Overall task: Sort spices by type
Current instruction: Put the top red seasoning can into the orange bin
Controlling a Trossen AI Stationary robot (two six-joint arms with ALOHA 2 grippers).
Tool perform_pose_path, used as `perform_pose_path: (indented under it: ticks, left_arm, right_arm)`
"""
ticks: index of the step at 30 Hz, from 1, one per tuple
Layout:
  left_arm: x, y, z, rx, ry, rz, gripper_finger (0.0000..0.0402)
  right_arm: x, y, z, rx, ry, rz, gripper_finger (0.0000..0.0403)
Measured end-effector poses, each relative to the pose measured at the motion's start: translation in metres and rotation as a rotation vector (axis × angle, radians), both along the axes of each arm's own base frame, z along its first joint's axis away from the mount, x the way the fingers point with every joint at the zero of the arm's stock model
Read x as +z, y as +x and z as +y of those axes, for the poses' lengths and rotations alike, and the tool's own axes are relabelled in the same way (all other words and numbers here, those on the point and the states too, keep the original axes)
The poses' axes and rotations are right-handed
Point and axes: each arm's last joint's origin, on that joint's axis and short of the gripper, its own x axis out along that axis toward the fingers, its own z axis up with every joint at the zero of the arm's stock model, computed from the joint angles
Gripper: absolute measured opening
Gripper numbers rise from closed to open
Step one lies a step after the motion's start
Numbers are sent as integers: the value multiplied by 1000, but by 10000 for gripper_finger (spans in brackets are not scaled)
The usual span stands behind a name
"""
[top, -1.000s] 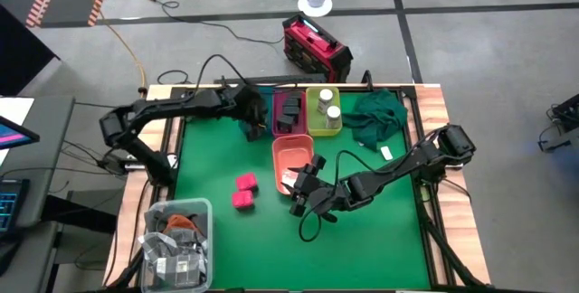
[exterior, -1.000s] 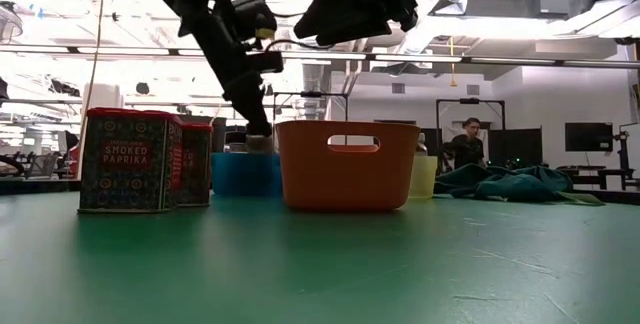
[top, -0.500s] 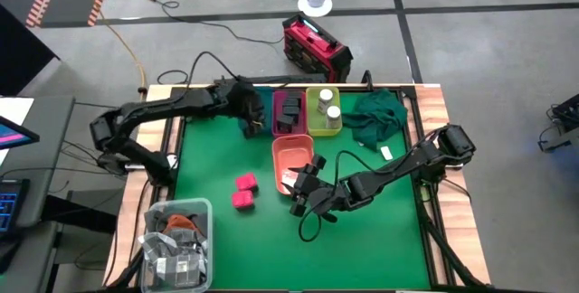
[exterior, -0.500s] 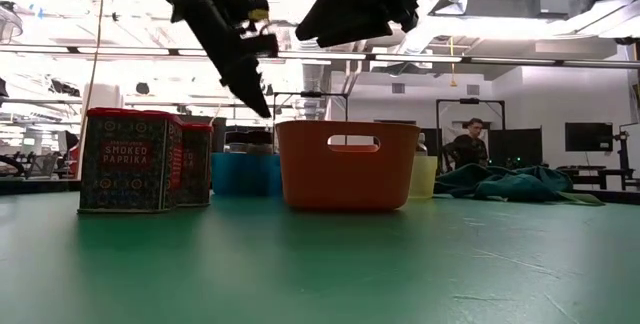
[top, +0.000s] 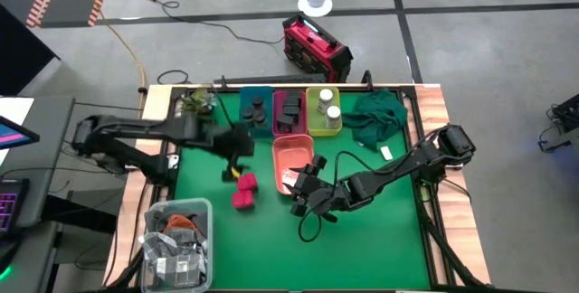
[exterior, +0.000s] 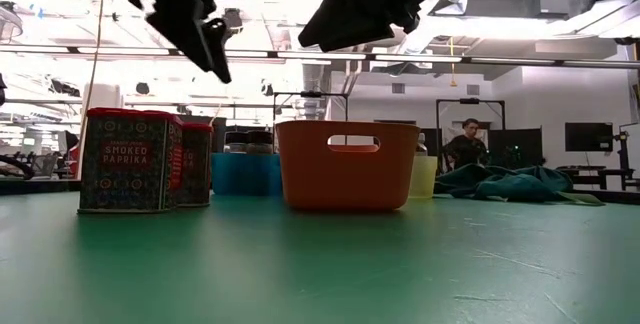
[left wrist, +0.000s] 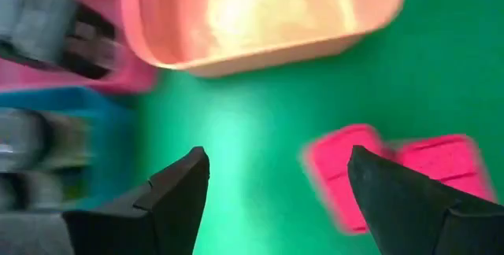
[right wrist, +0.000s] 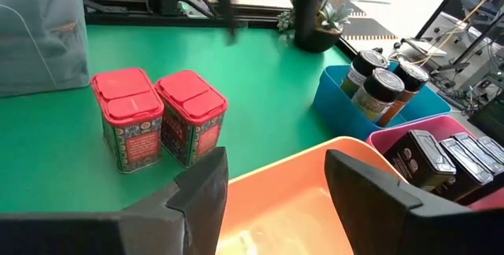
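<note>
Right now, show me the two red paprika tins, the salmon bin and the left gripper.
Paprika tins (right wrist: 157, 121): right wrist view, between their red lids.
Salmon bin (top: 292, 142): high view, its far rim.
Left gripper (left wrist: 272, 184): left wrist view, midway between its open fingertips.

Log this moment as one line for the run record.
left gripper: open, empty, above two red tins | right gripper: open, empty, at salmon bin | blue bin: jars | salmon bin: looks empty

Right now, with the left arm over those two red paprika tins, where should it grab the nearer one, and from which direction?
Come straight down on the paprika tin nearer the salmon bin, closing across its upright flat sides just under the lid. It stands upright, and the second tin sits close beside it, so use the two sides facing away from it. The left gripper already hangs open above.
</note>
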Motion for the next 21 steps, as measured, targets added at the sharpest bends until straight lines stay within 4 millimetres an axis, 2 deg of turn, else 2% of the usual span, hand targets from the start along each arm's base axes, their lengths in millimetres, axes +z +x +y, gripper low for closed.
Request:
perform_pose_path:
  ticks: [3, 5, 12, 16, 21]
  left_arm:
    - [-11, 9, -21, 57, -46, 28, 288]
    - [-18, 14, -28, 105, -71, 50, 293]
    - [-35, 24, -31, 193, -193, 123, 320]
    - [-42, 31, -31, 202, -200, 126, 340]
    - [-55, 40, -32, 202, -192, 149, 359]
  right_arm:
    - [0, 0, 0, 0, 2, -5, 244]
    - [0, 0, 2, 4, 2, -5, 244]
    - [3, -13, 13, 15, -16, 43, 244]
    - [7, -23, 17, -18, -21, 48, 244]
    - [6, -24, 17, -30, -23, 58, 244]
